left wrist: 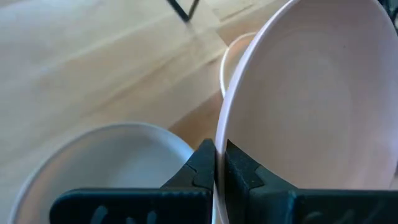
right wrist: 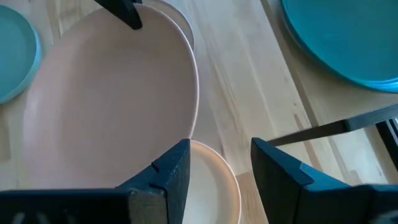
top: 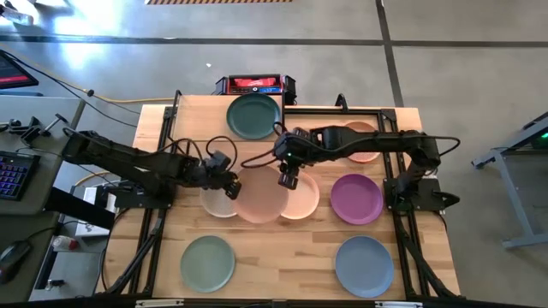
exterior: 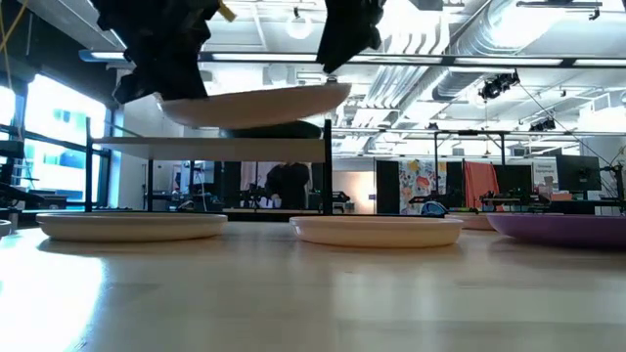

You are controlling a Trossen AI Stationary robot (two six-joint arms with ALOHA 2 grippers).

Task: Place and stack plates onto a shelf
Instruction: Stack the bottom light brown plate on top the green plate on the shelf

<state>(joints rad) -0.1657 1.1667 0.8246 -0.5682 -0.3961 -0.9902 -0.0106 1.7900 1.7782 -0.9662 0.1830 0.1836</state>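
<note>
Now | left gripper (top: pixel 231 181): fingers pinching pink plate (top: pixel 262 195) rim, holding it level, clear of the desk (top: pixel 282 257), likely to carry it to the shelf (exterior: pixel 220 143) | right gripper (top: pixel 288 179): fingers spread beside plate's far edge, probably about to grip it | teal plate (top: pixel 253 116) on the shelf.

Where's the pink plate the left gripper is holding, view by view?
High: pink plate at table centre, left gripper clamped on its edge.
Low: lifted, upper middle, above the table.
Left wrist: fills the right side, rim between the fingers.
Right wrist: large disc on the left.
Shared landmark: the peach plate just beside it, also at.
</note>
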